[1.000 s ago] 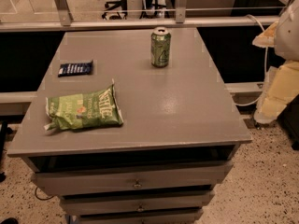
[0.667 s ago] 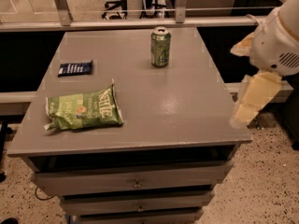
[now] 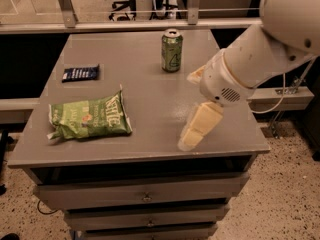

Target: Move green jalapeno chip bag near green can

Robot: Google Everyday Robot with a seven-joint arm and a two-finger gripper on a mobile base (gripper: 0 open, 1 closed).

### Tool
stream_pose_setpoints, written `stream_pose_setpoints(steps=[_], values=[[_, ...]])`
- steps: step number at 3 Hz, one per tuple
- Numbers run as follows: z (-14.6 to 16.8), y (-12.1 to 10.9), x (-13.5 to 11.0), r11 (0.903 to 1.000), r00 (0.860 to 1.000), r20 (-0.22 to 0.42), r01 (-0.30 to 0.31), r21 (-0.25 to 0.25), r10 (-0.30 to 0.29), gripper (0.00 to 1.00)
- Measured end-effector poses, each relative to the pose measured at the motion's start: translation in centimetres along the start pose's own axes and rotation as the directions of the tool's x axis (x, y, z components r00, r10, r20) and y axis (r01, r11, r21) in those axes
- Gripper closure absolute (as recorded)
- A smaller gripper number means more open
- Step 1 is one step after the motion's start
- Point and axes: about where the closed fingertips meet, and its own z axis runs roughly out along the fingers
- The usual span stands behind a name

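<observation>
Nearest, over the front right of the grey flat-topped drawer cabinet (image 3: 150, 96), the cream two-finger gripper (image 3: 189, 109) is hovering with its fingers (image 3: 201, 124) spread apart and gripping nothing. At front left, the light green crinkly chip bag (image 3: 90, 118) is lying flat. It is looking light, soft and crushable, so pinching a crimped end or a raised fold is probably safest. Further back the small dark blue flat packet (image 3: 80, 73) is lying, and farthest the small green metal drink can (image 3: 171, 50) is standing upright, well apart from the bag.
</observation>
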Motion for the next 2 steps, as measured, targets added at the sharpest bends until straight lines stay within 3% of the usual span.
stream_pose_setpoints(steps=[1, 2], values=[[3.79, 0.00, -4.69, 0.9997, 0.996, 0.094, -0.011, -0.020, 0.012, 0.00], [3.79, 0.01, -4.69, 0.9997, 0.996, 0.094, -0.010, -0.020, 0.012, 0.00]])
